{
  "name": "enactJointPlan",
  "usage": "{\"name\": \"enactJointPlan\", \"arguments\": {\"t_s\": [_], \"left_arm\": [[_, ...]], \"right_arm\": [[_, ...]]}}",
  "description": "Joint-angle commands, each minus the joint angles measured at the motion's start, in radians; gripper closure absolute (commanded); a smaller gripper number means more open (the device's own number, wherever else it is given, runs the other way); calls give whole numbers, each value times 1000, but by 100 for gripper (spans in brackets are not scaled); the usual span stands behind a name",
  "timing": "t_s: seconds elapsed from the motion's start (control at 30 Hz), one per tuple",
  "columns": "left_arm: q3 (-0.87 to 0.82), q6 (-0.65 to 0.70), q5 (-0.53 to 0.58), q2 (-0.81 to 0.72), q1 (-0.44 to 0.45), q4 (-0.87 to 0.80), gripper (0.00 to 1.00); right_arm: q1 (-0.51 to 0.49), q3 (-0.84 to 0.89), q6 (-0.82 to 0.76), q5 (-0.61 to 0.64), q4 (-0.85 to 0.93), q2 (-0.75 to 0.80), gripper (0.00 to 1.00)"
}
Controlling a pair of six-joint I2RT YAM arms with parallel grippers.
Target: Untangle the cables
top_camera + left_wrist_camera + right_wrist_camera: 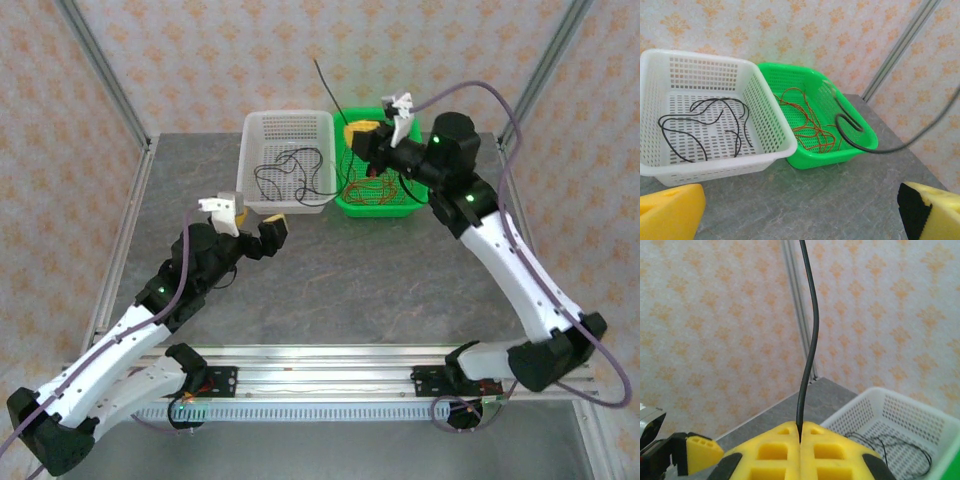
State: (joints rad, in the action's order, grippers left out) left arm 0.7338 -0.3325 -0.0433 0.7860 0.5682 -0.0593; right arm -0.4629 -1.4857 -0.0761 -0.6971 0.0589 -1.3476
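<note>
Thin black cables [290,170] lie in the white basket [262,125]; the left wrist view shows the cables [705,122] on the floor of that basket [775,152]. Red cables [368,188] sit tangled in the green basket [375,210], and they [810,127] fill the middle of the basket [840,157] in the left wrist view. My right gripper [352,132] [800,437] hovers over the green basket, shut on one black cable [810,330] that stands up from its fingertips. That cable [860,142] also hangs down from the gripper in a curl. My left gripper [255,222] [800,220] is open and holds nothing, just in front of the white basket.
The two baskets stand side by side at the back of the grey table [340,270]. Patterned walls and metal corner posts [545,70] close in the back and sides. An aluminium rail [320,365] runs along the near edge.
</note>
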Motion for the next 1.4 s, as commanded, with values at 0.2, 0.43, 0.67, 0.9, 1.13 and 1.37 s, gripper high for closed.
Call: {"name": "enactJointPlan", "arguments": {"t_s": [0.2,0.43,0.67,0.9,1.13,1.37], "left_arm": [[25,-16,53,-29,-21,-34,1],[65,-2,89,-36,-23,-86,1],[85,-8,105,-36,-24,-115,1],[105,-1,139,-39,-24,-155,1],[133,3,186,-24,-24,-191,1],[170,-7,236,13,-24,-248,2]], "right_arm": [[6,-196,-85,-132,-187,-270,100],[10,-423,-78,-85,-144,-574,100],[12,-782,-49,-11,20,-928,100],[5,-950,-17,170,138,-1136,100],[-55,-952,-51,405,243,-1188,94],[-103,-958,-27,575,318,-1222,72]]}}
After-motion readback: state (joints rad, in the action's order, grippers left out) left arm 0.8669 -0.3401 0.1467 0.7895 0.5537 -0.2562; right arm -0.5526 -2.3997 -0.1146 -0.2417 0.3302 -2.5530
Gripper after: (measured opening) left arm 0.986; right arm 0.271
